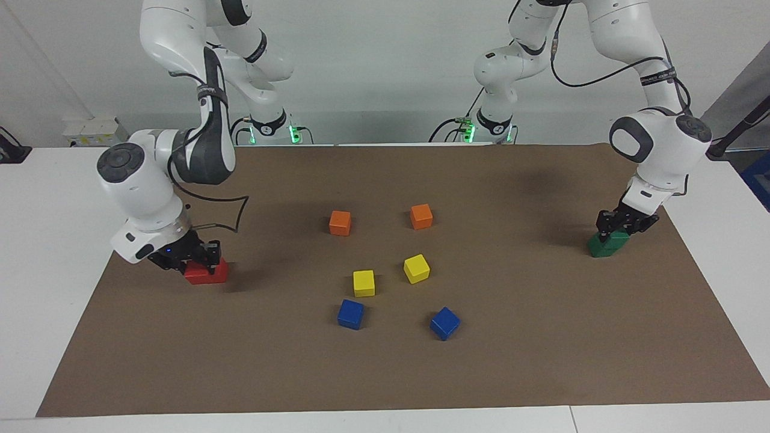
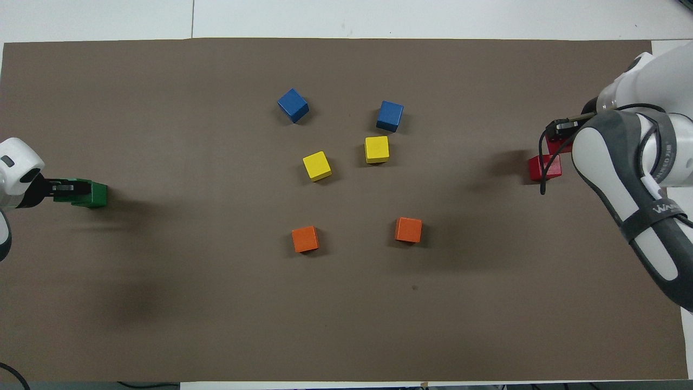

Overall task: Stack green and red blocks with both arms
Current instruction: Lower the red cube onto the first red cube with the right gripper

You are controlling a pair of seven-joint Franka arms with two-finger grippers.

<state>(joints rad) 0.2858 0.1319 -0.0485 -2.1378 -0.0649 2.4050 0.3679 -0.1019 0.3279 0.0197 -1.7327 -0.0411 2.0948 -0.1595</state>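
right gripper [image 1: 191, 260] over red cube [image 1: 206, 273] at right arm's end, carried cube hidden, grip unclear | left gripper [image 1: 619, 224] grips upper green cube [image 1: 609, 243] on its mate | release left

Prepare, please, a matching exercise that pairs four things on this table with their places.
Things:
1. orange blocks
2. blue blocks
3. left tool
4. right tool

Places:
A. at the red blocks
B. farther from the robots than the yellow blocks
C. at the green blocks
D. nearer to the robots than the yellow blocks

Pairs: 1-D, 2-B, 3-C, 4-A
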